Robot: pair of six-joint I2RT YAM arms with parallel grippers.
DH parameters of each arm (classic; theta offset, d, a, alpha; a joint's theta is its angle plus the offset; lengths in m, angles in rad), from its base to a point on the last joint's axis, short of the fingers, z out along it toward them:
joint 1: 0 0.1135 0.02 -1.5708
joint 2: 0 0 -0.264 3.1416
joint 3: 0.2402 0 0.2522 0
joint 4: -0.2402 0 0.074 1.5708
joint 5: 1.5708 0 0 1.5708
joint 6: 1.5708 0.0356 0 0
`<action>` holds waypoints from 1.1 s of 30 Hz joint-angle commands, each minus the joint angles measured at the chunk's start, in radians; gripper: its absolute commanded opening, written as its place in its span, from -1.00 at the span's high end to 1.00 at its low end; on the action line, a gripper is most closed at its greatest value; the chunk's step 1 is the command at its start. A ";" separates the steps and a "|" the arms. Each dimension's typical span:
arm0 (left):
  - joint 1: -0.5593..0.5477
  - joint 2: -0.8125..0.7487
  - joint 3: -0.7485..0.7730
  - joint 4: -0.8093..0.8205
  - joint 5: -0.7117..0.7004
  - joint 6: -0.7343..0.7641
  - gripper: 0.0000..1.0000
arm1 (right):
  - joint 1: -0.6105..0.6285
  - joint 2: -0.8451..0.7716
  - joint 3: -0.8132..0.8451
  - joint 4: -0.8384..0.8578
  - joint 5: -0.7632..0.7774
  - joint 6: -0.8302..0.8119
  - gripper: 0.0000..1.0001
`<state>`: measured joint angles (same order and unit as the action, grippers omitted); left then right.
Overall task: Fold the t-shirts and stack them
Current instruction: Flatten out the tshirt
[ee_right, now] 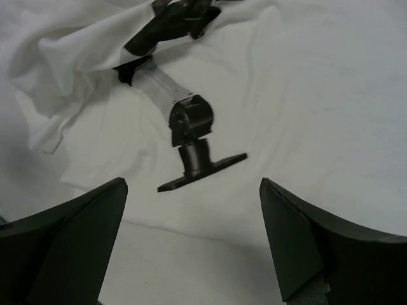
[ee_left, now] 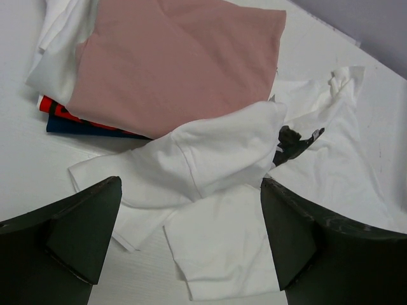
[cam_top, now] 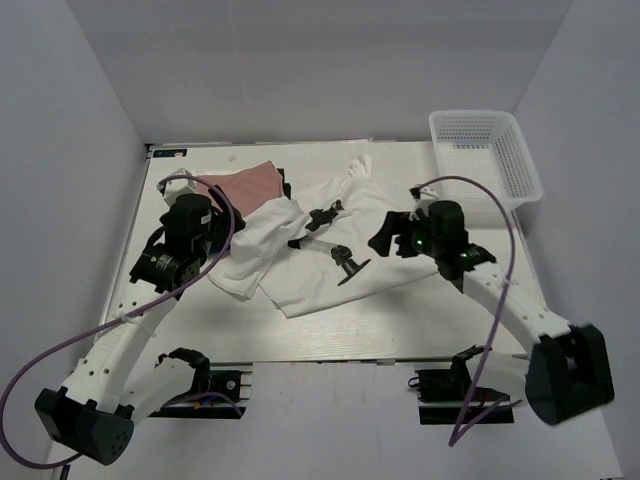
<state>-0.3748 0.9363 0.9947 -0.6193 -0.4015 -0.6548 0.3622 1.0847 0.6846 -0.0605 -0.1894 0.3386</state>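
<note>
Your left tool (ee_left: 191,190) has its two dark fingers spread apart with nothing between them. It is poised over a bunched sleeve of the large white cloth t-shirt with a black graphic print (ee_left: 216,152). The fingers do not touch the cloth. Just beyond this tool, the dusty-pink folded cloth t-shirt (ee_left: 178,63) lies on top of a stack. A red cloth edge (ee_left: 54,107) and a dark blue cloth edge (ee_left: 70,126) peek out beneath it, on the tool's left. The white sleeve laps over the pink shirt's near edge.

Your right tool (ee_right: 192,187) is also spread wide and holds nothing. It is above the same white shirt, and the black print sits just ahead of the gap between its fingers. The shirt lies rumpled on the white tabletop (cam_top: 400,320).
</note>
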 commanded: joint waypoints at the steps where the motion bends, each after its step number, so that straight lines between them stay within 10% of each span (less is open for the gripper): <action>1: 0.004 0.007 0.001 0.016 0.026 0.014 -1.00 | 0.059 0.203 0.107 0.164 -0.201 0.042 -0.81; 15: 0.004 0.018 -0.010 0.006 0.016 0.026 -1.00 | 0.259 0.903 0.555 0.102 -0.163 0.051 -0.81; 33: 0.004 0.188 0.044 0.035 0.006 0.026 -1.00 | 0.224 0.279 -0.030 -0.171 0.212 0.070 -0.81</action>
<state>-0.3748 1.1072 0.9970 -0.6022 -0.3954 -0.6357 0.5850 1.4277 0.6712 -0.1047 -0.0559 0.4358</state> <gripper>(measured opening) 0.995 0.901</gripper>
